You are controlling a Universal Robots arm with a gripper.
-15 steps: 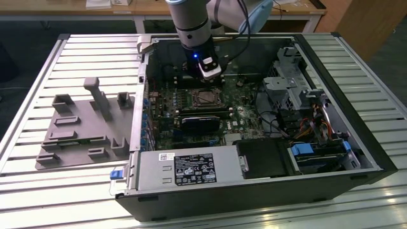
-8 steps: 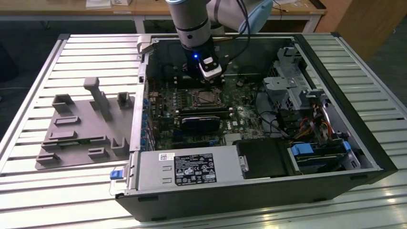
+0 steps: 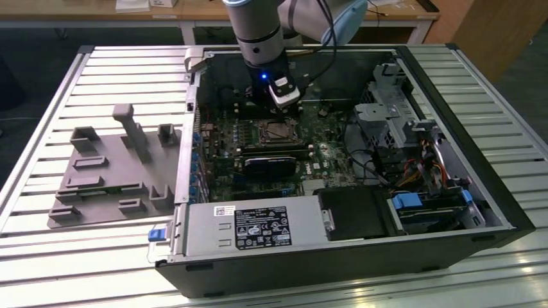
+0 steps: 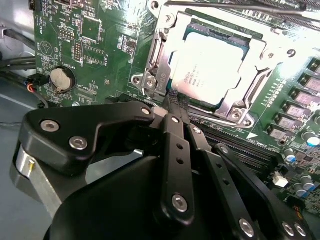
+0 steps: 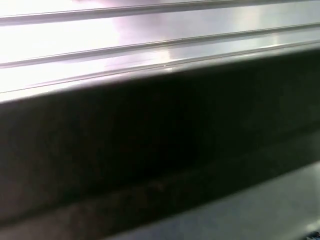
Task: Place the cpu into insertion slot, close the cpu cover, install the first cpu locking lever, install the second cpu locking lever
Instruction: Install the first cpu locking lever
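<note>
Exterior view high; second wrist view nr cpu [image 4: 210,60].

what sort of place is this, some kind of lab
Probably a robotics lab or test workshop. An open computer case lies on a slatted metal table with a grey fixture tray beside it. The arm's gripper hangs over the motherboard, and wooden desks stand behind.

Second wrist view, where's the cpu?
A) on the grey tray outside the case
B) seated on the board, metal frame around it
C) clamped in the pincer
B: the cpu lies flat on the green board with the cpu cover framing its top, while the pincer has its tips together at the frame's edge, off the chip.
</note>
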